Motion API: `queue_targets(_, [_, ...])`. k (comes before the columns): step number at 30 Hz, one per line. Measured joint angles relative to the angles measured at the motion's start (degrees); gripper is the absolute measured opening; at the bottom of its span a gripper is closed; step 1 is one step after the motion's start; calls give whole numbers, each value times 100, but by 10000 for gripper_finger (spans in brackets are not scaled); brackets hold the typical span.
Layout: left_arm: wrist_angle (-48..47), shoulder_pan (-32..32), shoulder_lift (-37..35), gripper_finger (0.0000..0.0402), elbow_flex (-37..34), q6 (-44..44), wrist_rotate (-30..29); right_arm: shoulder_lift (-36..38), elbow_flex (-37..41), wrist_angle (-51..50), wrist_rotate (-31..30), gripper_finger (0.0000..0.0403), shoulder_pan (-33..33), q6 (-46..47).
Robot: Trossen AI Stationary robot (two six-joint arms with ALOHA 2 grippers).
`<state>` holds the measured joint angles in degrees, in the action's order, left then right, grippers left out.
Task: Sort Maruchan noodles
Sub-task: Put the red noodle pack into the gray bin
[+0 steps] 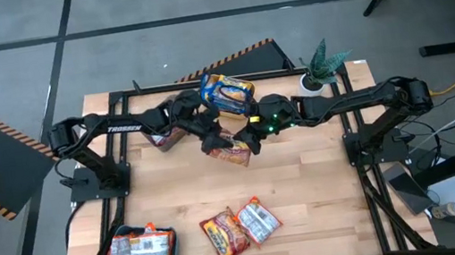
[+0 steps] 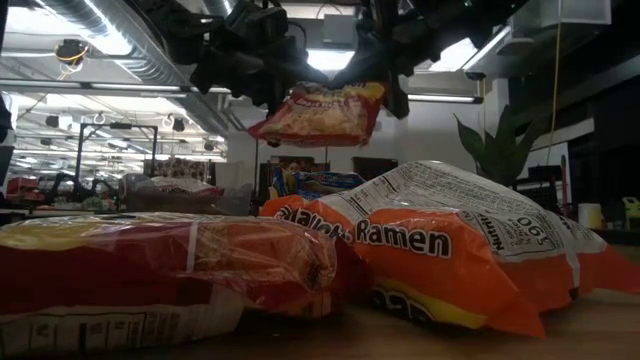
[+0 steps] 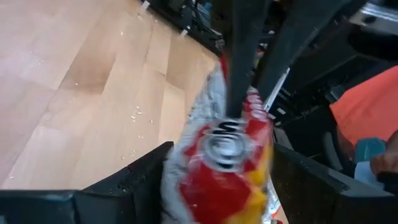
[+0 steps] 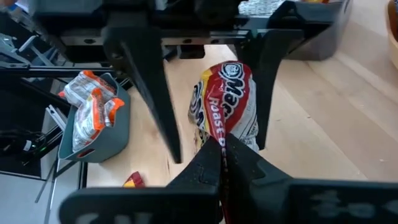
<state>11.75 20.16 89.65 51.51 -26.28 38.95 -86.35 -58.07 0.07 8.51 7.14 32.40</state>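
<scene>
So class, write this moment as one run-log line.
right gripper: shut on ramen packet, mid-air | left gripper: open around same packet | stage: handover over table

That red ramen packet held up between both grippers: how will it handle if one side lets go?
The ramen packet hangs in the air, pinched by the shut right gripper, with the left gripper open around it. It sags at its free corner, so it is likely floppy at the edges. The glossy wrapper probably slips easily. It looks light, so a thin edge pinch may hold it, though it would likely swing.

Both arms are black and jointed, the left arm (image 1: pixel 110 127) lettered TROSSEN in white, the right arm (image 1: pixel 359 99) showing green lights at its wrist.
</scene>
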Motion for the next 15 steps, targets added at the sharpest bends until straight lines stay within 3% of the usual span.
queue_targets(4, [-2, 7, 0, 220, 0, -51, 70, 0, -71, -24, 9, 0, 2, -85])
queue_targets(11, [-7, 2, 0, 135, 0, -59, 104, 0, -130, -17, 4, 0, 2, -124])
queue_targets(15, [-11, 5, 0, 116, 0, -62, 94, 0, -130, -21, -1, 4, 2, -158])
